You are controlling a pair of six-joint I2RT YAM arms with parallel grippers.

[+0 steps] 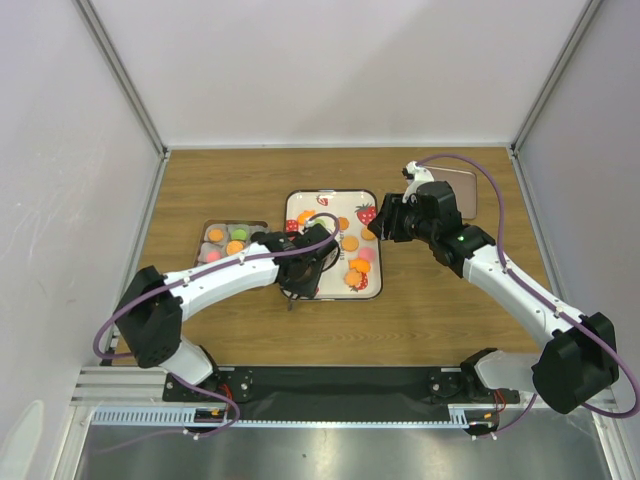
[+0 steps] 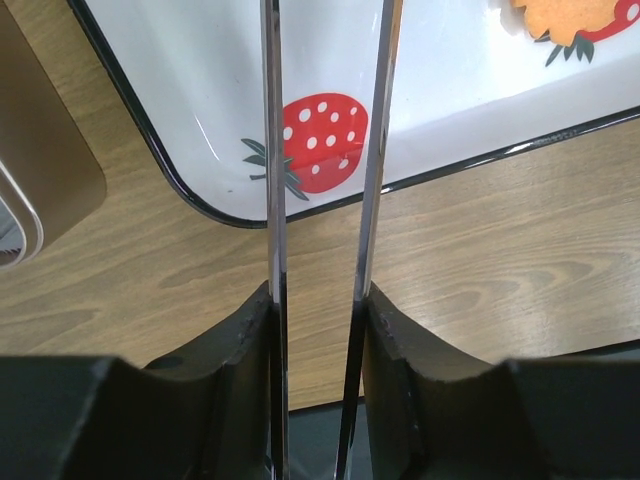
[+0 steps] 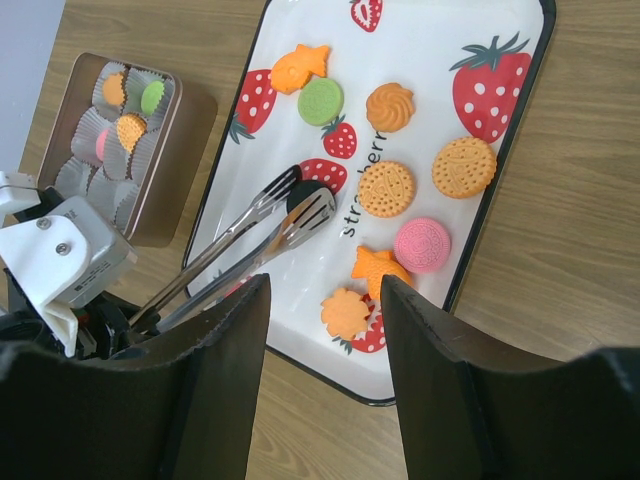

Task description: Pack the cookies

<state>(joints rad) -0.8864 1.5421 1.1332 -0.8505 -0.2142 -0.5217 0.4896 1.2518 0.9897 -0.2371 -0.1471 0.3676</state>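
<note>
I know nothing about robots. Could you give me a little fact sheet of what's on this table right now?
Tray: white with strawberry prints, at the table's centre
Cookies on tray: about nine, mostly orange, plus one green, one pink and one black
Tin: left of the tray, lined with paper cups, four cookies inside
Tongs: tips either side of the black cookie
Left arm: jaws shut on the tongs
Right arm: jaws open and empty, above the tray's right edge

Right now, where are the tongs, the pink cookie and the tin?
tongs [image 3: 305, 218], right wrist view, the broad lower tip.
pink cookie [image 3: 422, 244], right wrist view, centre of its face.
tin [image 3: 192, 140], right wrist view, bare side wall.
</note>
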